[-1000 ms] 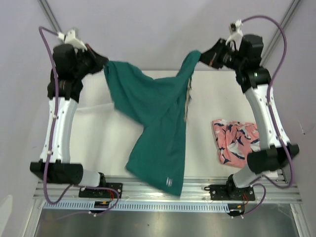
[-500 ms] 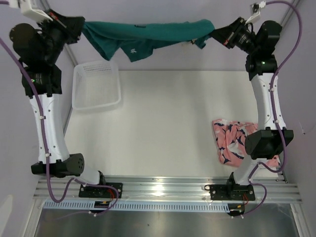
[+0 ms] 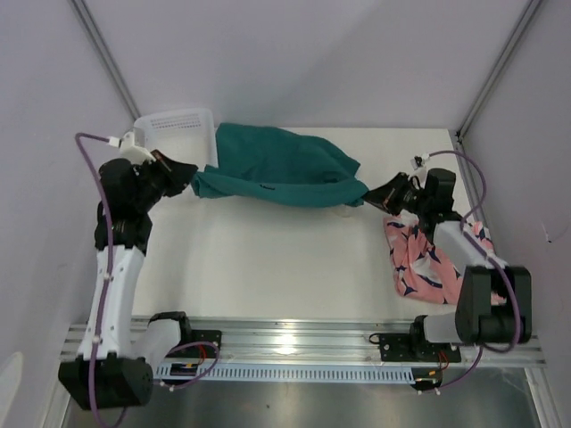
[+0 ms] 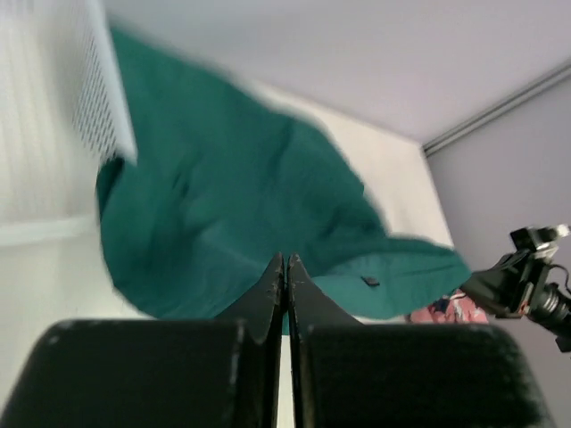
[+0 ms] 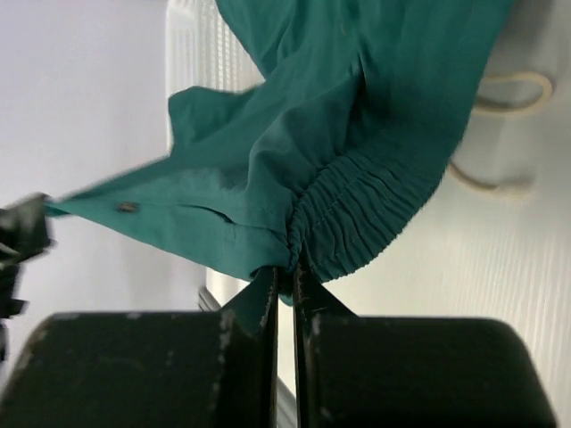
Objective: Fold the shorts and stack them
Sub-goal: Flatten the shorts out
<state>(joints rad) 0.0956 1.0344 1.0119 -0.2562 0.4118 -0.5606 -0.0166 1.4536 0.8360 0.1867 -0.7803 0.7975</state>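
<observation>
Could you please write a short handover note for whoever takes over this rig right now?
Left pincer: shut on one end of the teal shorts.
Right pincer: shut on their gathered waistband at the other end.
Teal shorts: stretched between both arms across the far side of the table, beside the white basket.
Pink shark-print shorts: crumpled at the right, untouched.
Done: no fold, no stack yet.
To do: fold the teal pair, fold the pink pair, stack them.

Top view high behind, looking down, 2 wrist views close, facing each other, sharing teal shorts
</observation>
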